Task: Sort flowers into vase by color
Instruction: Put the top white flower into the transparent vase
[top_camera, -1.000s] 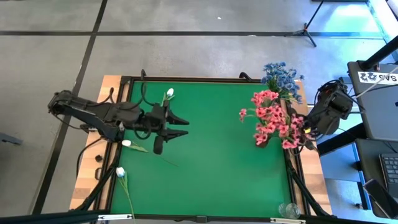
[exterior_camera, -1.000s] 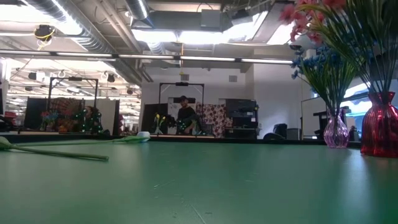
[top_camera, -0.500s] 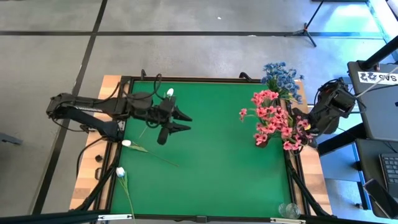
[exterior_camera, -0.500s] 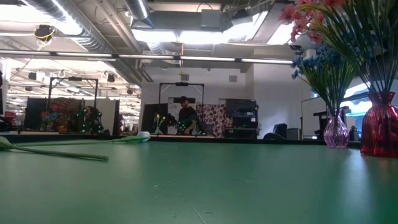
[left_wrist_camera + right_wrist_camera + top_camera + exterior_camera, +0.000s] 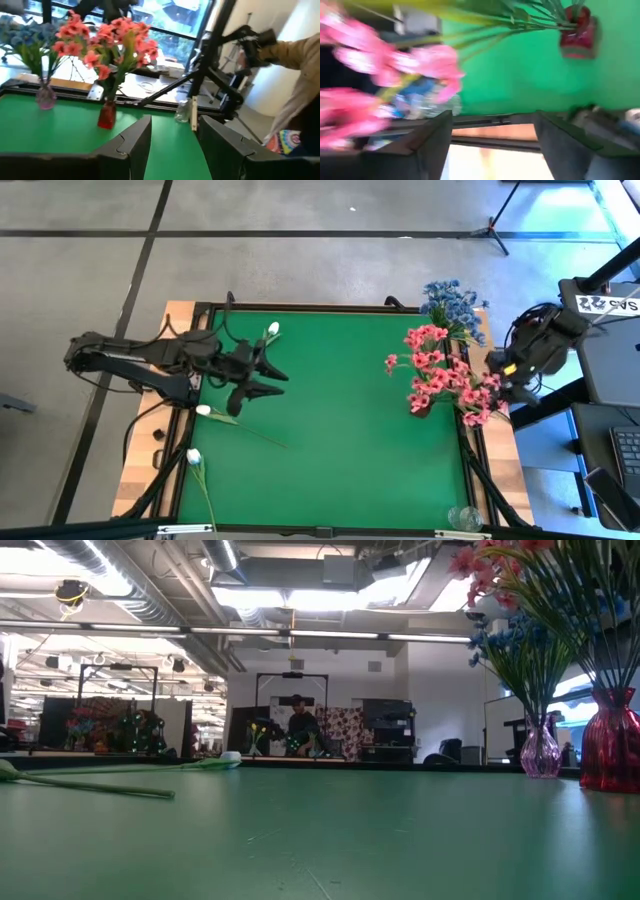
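Left gripper (image 5: 268, 377) hangs over the left part of the green mat (image 5: 340, 430), fingers partly open, nothing between them. Right gripper (image 5: 492, 130) is off the right edge beside the pink flowers (image 5: 440, 375), fingers apart, empty.

Three white buds loose on the mat: (image 5: 273, 329), (image 5: 204, 410), (image 5: 193, 456).

Risks: thin flat stems could slip from a pinch (little to grab); the right arm could brush the pink blossoms and tip the red vase (image 5: 610, 740).

Hard to see: no gripper in the low view; clear vase (image 5: 462, 517) half cut off; blue flowers (image 5: 452, 302) hide their vase from above.
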You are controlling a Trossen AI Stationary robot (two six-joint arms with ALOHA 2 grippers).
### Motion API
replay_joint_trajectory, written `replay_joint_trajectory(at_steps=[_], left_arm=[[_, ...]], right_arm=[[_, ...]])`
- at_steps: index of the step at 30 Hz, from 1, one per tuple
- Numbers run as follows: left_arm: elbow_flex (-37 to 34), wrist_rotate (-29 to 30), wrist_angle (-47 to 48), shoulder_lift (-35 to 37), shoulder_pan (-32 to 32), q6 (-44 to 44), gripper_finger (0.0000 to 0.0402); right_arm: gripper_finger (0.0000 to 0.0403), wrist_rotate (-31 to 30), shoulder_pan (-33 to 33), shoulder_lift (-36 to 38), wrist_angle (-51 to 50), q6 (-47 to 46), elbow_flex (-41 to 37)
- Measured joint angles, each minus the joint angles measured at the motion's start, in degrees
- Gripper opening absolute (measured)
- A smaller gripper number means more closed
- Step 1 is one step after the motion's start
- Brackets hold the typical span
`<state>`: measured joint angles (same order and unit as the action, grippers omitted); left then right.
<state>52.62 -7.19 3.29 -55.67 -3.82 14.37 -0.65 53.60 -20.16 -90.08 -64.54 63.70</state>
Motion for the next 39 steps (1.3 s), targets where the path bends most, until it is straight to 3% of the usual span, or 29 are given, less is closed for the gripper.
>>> replay_joint_trajectory(at_steps=[3, 7, 10, 13, 17, 21, 24, 26, 30, 33, 36, 39], left_arm=[[-0.4, 0.0, 0.1, 2.2, -1.9, -2.2, 0.0162], [-0.4, -2.7, -1.6, 3.9, -3.7, -4.3, 0.0162], [-0.4, -8.2, -3.4, 4.0, -4.1, -4.3, 0.0162], [-0.4, -8.5, -4.2, 4.0, -4.2, -0.7, 0.0162], [-0.4, -1.5, -3.7, 3.9, -3.1, -0.5, 0.0162], [-0.4, 2.1, -3.0, 3.5, -3.1, 5.1, 0.0162], [-0.4, 2.1, -4.3, 2.9, -3.5, 12.1, 0.0162], [-0.4, 2.1, -7.2, 2.2, -3.9, 11.7, 0.0162], [-0.4, 3.6, -13.9, 1.5, -3.9, 11.0, 0.0162], [-0.4, 8.4, -14.4, 1.8, -3.6, 8.3, 0.0162], [-0.4, 20.9, -8.3, 2.1, -3.2, 7.6, 0.0161], [-0.4, 33.8, 4.0, 2.1, -0.3, 7.0, 0.0156]], right_arm=[[0.025, -0.9, 0.0, 0.0, 0.0, -6.3, 5.7], [0.021, -7.0, 0.0, -0.4, 0.0, -10.6, 14.4], [0.0181, -16.6, 0.0, -1.0, 0.8, -8.9, 20.4], [0.0155, -25.5, 0.1, -1.5, 4.1, -1.2, 25.7], [0.0129, -41.2, 0.0, -1.6, 14.3, 15.4, 28.4], [0.0111, -51.3, 0.1, -1.7, 33.2, 38.7, 26.0], [0.0103, -55.4, 1.6, -2.4, 51.5, 60.0, 21.0], [0.0099, -55.3, 3.2, -3.2, 62.8, 72.7, 17.1], [0.0091, -59.4, 6.1, -4.7, 82.4, 87.0, 10.6], [0.0085, -66.7, 8.5, -5.6, 90.8, 93.0, 7.2], [0.0081, -75.0, 9.9, -7.4, 97.4, 95.0, 4.3], [0.008, -76.8, 8.9, -9.5, 104.6, 95.7, 3.0]])
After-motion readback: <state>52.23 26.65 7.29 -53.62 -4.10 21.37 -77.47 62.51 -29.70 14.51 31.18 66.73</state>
